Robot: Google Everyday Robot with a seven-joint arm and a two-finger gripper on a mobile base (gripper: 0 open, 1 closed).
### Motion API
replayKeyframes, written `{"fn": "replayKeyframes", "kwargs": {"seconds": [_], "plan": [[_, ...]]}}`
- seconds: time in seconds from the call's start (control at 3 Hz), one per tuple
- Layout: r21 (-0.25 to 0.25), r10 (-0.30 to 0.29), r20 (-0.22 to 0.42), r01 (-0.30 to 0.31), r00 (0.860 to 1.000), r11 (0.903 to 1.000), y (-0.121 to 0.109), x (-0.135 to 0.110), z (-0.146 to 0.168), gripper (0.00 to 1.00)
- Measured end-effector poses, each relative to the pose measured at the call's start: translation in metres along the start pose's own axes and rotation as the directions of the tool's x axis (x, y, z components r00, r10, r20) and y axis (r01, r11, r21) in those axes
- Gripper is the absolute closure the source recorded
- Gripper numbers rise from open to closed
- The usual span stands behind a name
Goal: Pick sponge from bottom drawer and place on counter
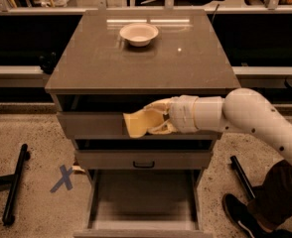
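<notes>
My gripper (147, 119) is shut on the yellow-tan sponge (136, 123) and holds it in front of the top drawer's face, just under the counter's front edge. The white arm comes in from the right. The bottom drawer (141, 197) is pulled open below, showing a bare grey floor. The counter (101, 63) is a glossy grey-brown slab above the sponge.
A cream round bowl (139, 33) stands near the back of the counter. The middle drawer (144, 159) with a dark handle is shut. A black bar (14, 182) and a blue X mark (64, 177) lie on the floor at left. A shoe (240, 217) is at lower right.
</notes>
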State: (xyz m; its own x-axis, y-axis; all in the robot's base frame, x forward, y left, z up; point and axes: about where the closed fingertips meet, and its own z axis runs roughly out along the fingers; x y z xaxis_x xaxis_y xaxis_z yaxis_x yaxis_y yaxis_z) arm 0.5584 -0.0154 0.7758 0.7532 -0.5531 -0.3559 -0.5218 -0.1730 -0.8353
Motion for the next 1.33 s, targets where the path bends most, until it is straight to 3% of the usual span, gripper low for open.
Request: {"fn": "replayKeyframes", "kwargs": {"seconds": [0.33, 0.67, 1.0, 1.33], "plan": [[0.006, -0.105, -0.025, 0.105, 0.994, 0.9944, -0.05, -0.005, -0.01, 1.0], [0.023, -0.171, -0.055, 0.172, 0.984, 0.9848, -0.083, -0.01, -0.021, 1.0], [0.024, -0.17, -0.054, 0.171, 0.984, 0.9849, -0.084, -0.01, -0.021, 1.0], [0.106, -0.141, -0.073, 0.148, 0.987, 0.9832, -0.101, -0.001, -0.043, 1.0]]}}
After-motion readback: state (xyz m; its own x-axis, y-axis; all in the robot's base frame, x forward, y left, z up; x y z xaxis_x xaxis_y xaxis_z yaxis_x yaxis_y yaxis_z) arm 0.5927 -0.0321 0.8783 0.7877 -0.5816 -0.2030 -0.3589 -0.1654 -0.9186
